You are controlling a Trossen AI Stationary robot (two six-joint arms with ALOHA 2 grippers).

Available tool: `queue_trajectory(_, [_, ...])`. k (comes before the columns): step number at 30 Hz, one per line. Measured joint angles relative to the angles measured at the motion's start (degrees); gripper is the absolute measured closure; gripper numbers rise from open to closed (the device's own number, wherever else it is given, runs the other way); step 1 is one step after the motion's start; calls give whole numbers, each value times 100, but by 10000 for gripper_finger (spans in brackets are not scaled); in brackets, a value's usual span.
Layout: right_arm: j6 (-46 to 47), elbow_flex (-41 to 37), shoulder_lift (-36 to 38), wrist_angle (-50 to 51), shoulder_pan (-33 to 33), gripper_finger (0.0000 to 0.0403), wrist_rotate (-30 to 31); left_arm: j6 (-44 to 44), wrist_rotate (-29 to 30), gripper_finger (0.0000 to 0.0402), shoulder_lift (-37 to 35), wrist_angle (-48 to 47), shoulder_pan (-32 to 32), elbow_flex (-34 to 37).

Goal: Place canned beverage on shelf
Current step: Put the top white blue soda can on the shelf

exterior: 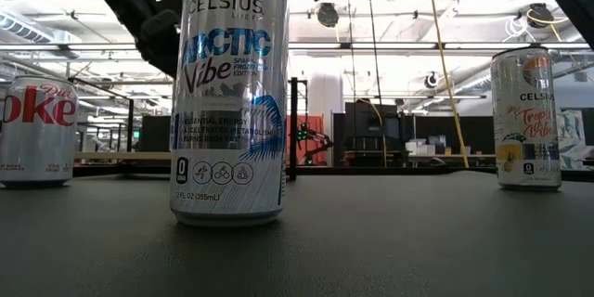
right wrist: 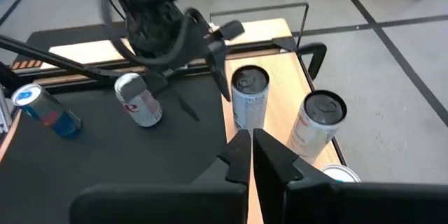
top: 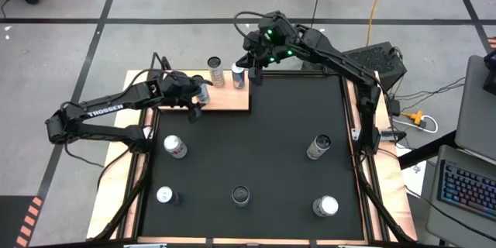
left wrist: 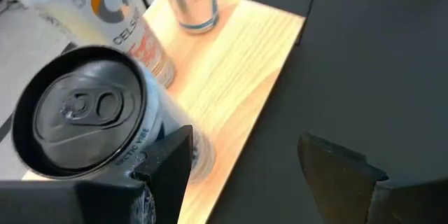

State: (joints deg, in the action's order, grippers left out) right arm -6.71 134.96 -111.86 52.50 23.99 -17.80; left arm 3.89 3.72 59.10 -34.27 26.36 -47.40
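Nearest the low camera, a tall Celsius can point(exterior: 227, 102) stands on the black mat point(top: 263, 147) of the table, with a Diet Coke can point(exterior: 37, 130) and another slim can point(exterior: 526, 121) farther back on either side. These are spare stock, well apart from the work. The action is at the shelf point(top: 232, 99), at the far left corner of the mat. There the left end effector point(left wrist: 245, 147) hangs over the board's near edge, its jaws partly open with nothing between them. The black-topped can point(left wrist: 77, 112) stands upright on the wood just outside one finger point(left wrist: 168, 168), beside an orange-lettered can point(left wrist: 133, 35) and a blue one point(left wrist: 189, 0). This looks like the release stage, with the beverage already set down and let go. The right end effector point(right wrist: 250, 140) is closed and empty, waiting above the shelf's other end. The next move calls for the left arm to draw straight back and up. The finger sits so close to the can that any sideways drift could tip it into its neighbours.
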Motion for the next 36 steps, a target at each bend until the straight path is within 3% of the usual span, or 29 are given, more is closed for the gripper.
queue_trajectory(25, [-72, 2, 16, 96, -2, 403, -5, -18, -58, 141, 174, 412, 848, 1])
queue_trajectory(36, [-108, 2, 16, 98, -2, 403, -6, -5, -182, 141, 725, 726, 856, 1])
